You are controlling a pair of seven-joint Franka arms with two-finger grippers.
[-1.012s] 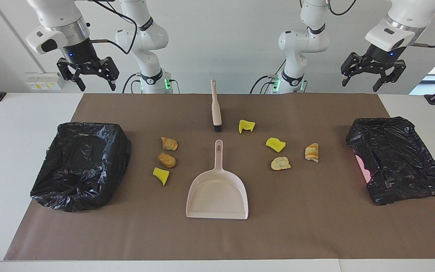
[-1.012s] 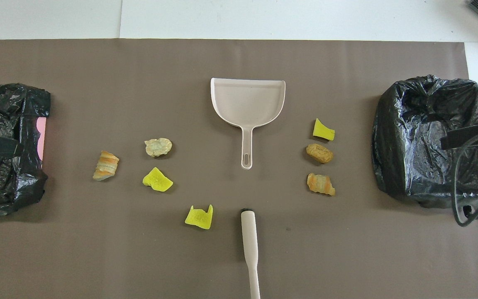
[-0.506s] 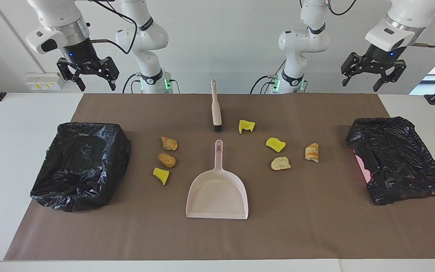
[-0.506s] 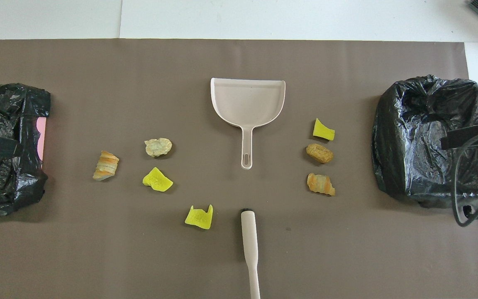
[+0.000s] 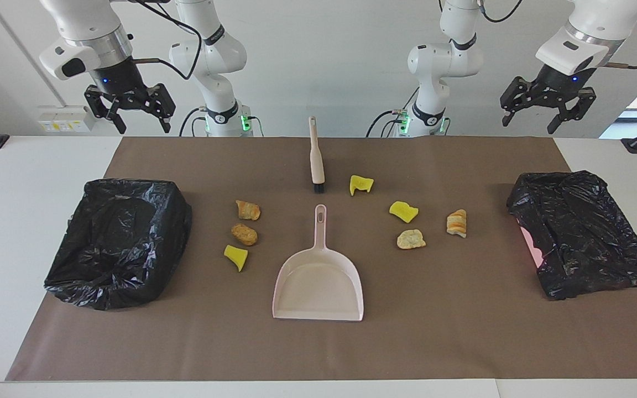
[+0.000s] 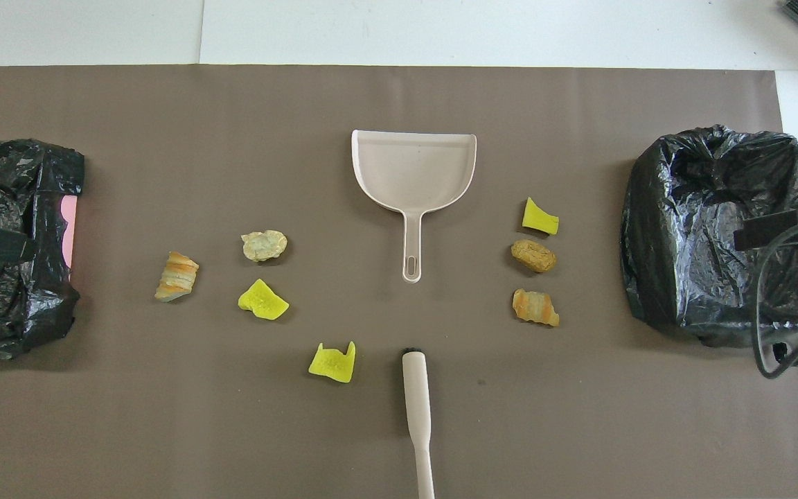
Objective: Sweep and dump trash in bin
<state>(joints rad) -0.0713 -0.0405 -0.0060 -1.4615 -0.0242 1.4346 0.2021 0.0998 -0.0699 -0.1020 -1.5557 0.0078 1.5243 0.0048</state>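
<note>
Both tools lie untouched mid-mat: the beige plastic brush point(image 5: 316, 157) near the mat's robot-side edge, the pale pink plastic dustpan point(image 5: 318, 279) just past it; seven yellow and golden-brown trash bits point(image 5: 245, 234) flank them; your left gripper point(image 5: 546, 104) and right gripper point(image 5: 130, 106) hang open, empty, above the robot-side corners; take each handle squarely, keeping the pan's lip flat.

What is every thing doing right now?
Pale pink plastic dustpan: flat on the mat, empty.
Beige brush: lying untouched.
Seven yellow and golden-brown trash bits: scattered, unswept.
Two black-bagged bins: standing at the table's ends.
Left gripper: raised, open.
Right gripper: raised, open.
</note>
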